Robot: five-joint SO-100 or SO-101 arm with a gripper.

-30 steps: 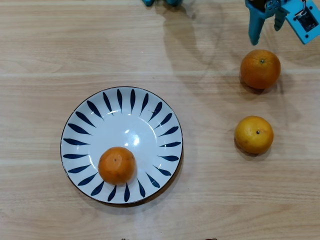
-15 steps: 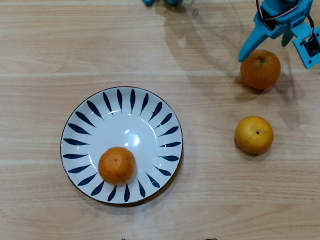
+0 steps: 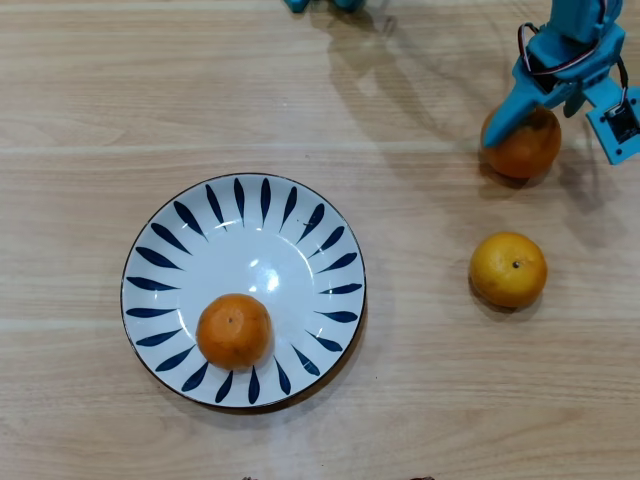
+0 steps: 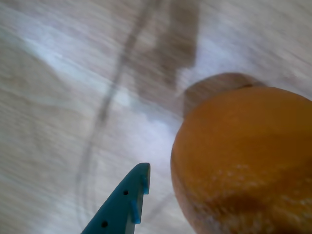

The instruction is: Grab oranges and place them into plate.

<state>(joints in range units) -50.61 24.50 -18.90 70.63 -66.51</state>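
My blue two-finger gripper (image 3: 556, 118) spread open over large deep-orange round fruit (image 3: 521, 145), near table's far right corner. Firm, smooth, rolls easily; I should clamp across widest middle. White blue-petalled plate (image 3: 300, 215) well apart.

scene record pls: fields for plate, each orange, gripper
plate: white, blue petal strokes, left of centre on the wooden table in the overhead view
orange in plate: at lower rim area
yellower orange: on table, right of plate
deep-orange orange: on table, upper right
gripper: open, blue fingers straddling the deep-orange orange
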